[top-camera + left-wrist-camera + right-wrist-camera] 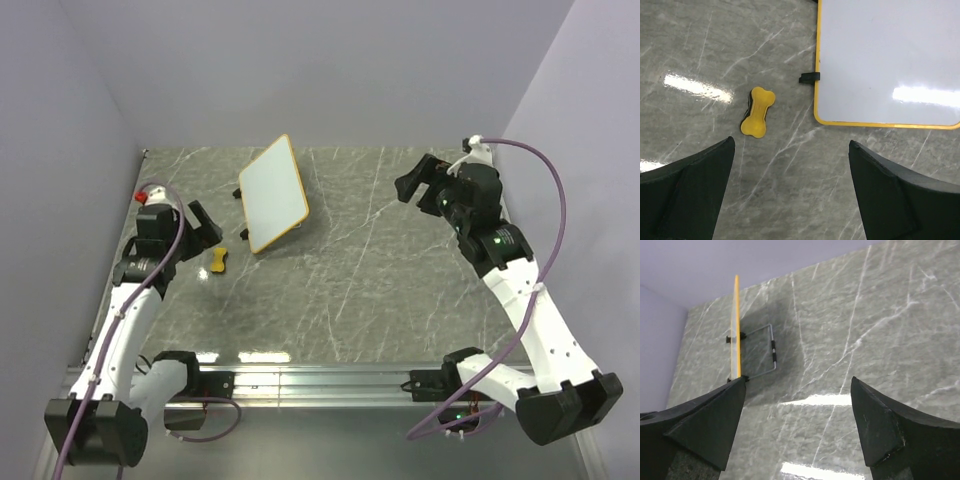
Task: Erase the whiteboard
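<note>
Where the overhead camera looks down, the small rectangular whiteboard with a thin yellow rim (273, 193) stands tilted toward the back left of the grey-green marbled stone table (380, 290), its white face turned up and leftward. A small yellow bone-shaped eraser (219, 260) lies flat on the stone near the board's near-left corner, apart from it. The left gripper (205, 232) hovers just left of the eraser and touches neither thing, while the right gripper (415, 182) hangs well to the right of the board, over bare stone at the back right. From the left wrist, the two black fingers (690, 190) sit wide apart at the bottom corners with nothing between them. The eraser (757, 112) lies on the table ahead of the gap, toward its left. The whiteboard (890, 60) fills the upper right of this view, its face plain white with a bright glare, and a small black foot (810, 77) juts from its left rim. From the right wrist, the black fingers (705, 425) likewise stand spread and hold nothing. Beyond them the whiteboard (736, 325) shows edge-on as a thin yellow line at the far left, propped on a bent grey wire stand (767, 352) that rests on the table behind it and throws a dark shadow on the stone.
</note>
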